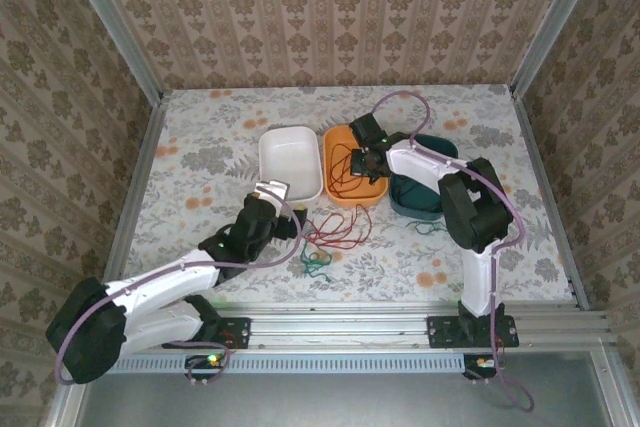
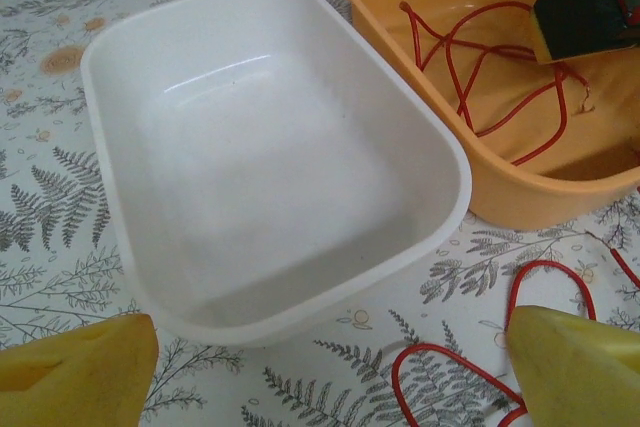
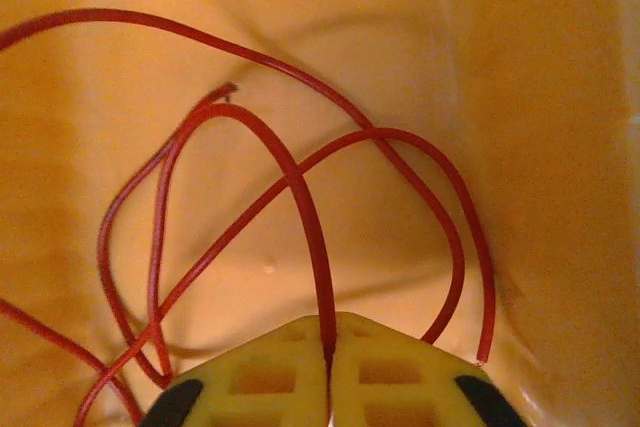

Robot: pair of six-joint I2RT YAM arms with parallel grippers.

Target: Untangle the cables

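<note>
The left gripper (image 2: 330, 387) is seen with fingers spread wide, a white tub (image 2: 270, 147) ahead of them and a red loop (image 2: 545, 272) beside the right one. In the right wrist view a red cable (image 3: 300, 187) is pinched between the closed fingers of the right gripper (image 3: 328, 347) inside an orange tub (image 3: 560, 97), its ends cut off. From above, a green cable (image 1: 316, 263) is faintly made out.

White tub (image 1: 290, 160), orange tub (image 1: 352, 194) with red cable (image 1: 343, 175) loops beneath the right fingers (image 1: 366, 160), teal tub (image 1: 418, 203) beside it, green cable (image 1: 316, 263) on the floral counter (image 1: 200, 147) near left fingers (image 1: 271, 190)
</note>
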